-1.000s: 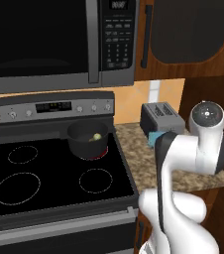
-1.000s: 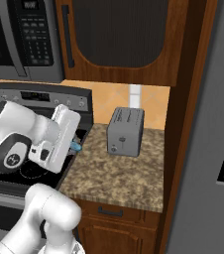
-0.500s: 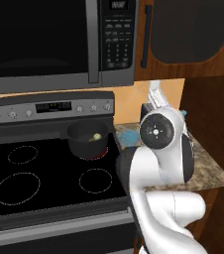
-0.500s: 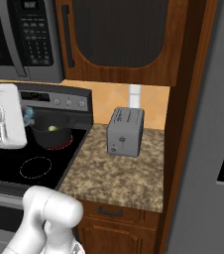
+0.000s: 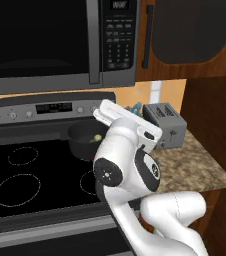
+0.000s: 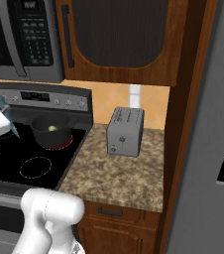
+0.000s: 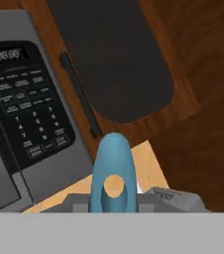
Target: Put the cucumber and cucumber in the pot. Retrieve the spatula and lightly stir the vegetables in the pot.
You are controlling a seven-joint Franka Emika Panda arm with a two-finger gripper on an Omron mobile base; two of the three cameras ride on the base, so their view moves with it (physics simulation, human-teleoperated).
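1. We hold the slim utensil with the flat light blue blade (image 7: 112, 173): the pincer is clamped on it. In the hand view the blade rises straight along the pincer axis toward the wooden cabinet with the dark door panel, so the hand is tilted up.
2. The short round dark grey-black pot (image 6: 51, 133) sits on the right rear burner of the black glass stove (image 5: 30, 175). One pale yellow-green cucumber end (image 6: 52, 128) shows inside; we cannot tell whether both are in.
3. In the right base view the blade (image 6: 7, 116) sits just left of the pot, above rim height.
4. Next, as we judge it: roll the wrist blade-down, centre over the pot, lower inside the rim.
5. Stir slow and shallow; stay off the wall or the pot may slide.
6. The silver two-slot toaster (image 6: 125, 131) on the speckled granite countertop (image 6: 119, 173) is well apart.
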